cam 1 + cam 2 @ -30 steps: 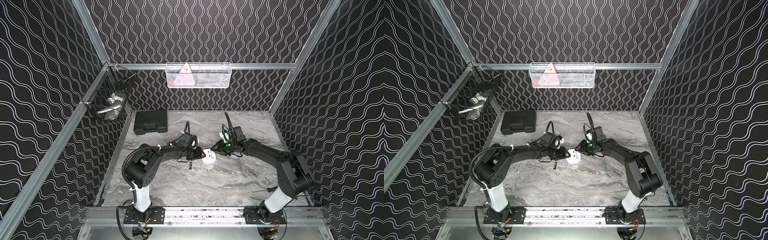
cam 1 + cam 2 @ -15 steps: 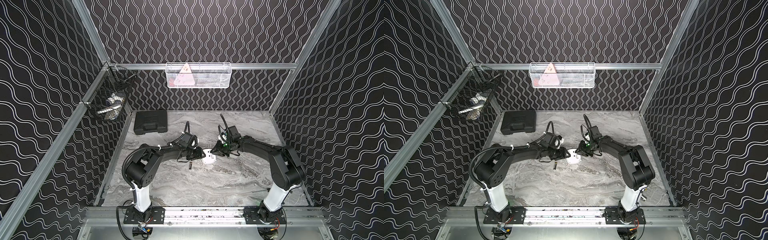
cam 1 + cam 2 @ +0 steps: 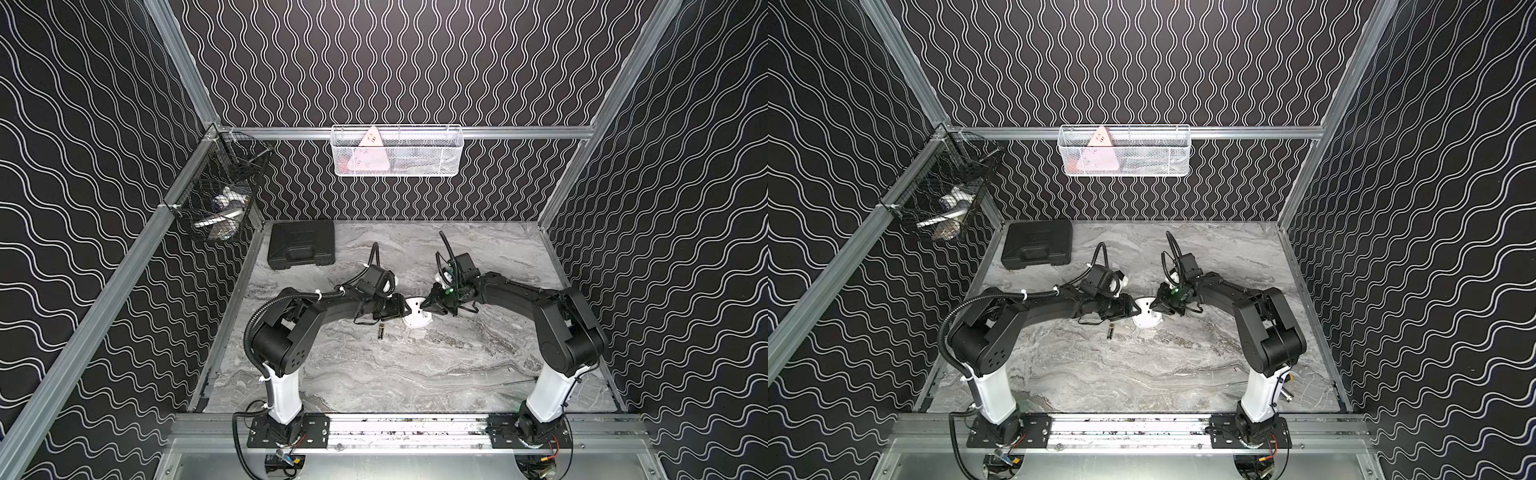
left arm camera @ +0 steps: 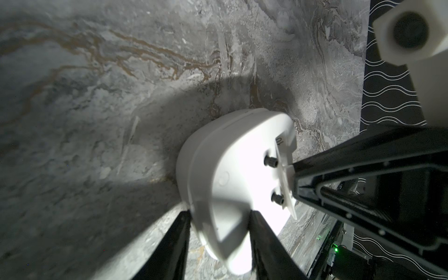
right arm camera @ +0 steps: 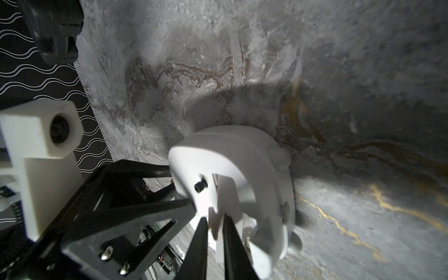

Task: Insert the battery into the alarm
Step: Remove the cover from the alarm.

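The left jaws clamp the alarm (image 4: 228, 179) across its white body, one finger on each side. The right jaws, nearly together, pinch a thin white flap (image 5: 214, 225) that stands off the alarm's back beside two small black knobs. The alarm is between the two arms at mid-bench (image 3: 415, 374); I cannot tell whether it rests on the surface. The battery (image 3: 380, 332) lies loose on the bench just in front of the left wrist, near the alarm but apart from it. A black case (image 3: 301, 245) lies in the far left corner.
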`<action>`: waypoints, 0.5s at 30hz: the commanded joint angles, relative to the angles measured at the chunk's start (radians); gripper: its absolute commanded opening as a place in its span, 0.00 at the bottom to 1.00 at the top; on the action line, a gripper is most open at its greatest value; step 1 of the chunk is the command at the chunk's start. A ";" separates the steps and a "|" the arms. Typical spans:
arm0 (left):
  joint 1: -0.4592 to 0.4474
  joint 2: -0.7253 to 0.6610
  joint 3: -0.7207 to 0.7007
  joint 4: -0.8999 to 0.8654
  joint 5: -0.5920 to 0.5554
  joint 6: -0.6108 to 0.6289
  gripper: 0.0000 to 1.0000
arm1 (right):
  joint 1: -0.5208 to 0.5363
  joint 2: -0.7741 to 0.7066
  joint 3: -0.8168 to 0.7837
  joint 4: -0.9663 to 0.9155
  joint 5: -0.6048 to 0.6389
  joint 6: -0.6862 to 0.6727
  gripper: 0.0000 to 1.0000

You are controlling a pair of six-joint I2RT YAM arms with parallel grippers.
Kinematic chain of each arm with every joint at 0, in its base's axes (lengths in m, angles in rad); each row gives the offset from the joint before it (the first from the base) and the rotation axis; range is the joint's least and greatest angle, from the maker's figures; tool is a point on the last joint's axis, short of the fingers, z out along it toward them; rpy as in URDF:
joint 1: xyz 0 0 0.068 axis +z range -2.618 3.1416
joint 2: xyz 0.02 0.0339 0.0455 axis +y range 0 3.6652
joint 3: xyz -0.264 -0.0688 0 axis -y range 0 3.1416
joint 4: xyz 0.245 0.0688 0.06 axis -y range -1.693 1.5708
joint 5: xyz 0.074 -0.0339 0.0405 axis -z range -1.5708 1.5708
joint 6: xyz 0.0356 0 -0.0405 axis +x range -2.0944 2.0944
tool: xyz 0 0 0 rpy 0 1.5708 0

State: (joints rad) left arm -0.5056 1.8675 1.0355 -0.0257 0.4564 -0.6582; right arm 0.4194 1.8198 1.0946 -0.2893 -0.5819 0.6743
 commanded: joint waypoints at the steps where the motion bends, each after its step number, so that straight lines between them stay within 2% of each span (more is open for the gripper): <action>1: -0.001 0.001 -0.002 -0.108 -0.047 0.017 0.44 | 0.002 0.008 0.002 0.029 -0.010 0.012 0.14; 4: -0.002 0.000 -0.003 -0.108 -0.047 0.017 0.44 | 0.001 -0.003 -0.005 0.036 -0.012 0.018 0.08; 15: -0.001 -0.006 -0.008 -0.104 -0.045 0.014 0.44 | 0.001 -0.051 -0.012 0.035 -0.009 0.019 0.05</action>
State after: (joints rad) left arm -0.5064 1.8618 1.0355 -0.0360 0.4515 -0.6575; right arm 0.4194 1.7893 1.0847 -0.2726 -0.5884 0.6926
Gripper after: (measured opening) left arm 0.438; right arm 0.051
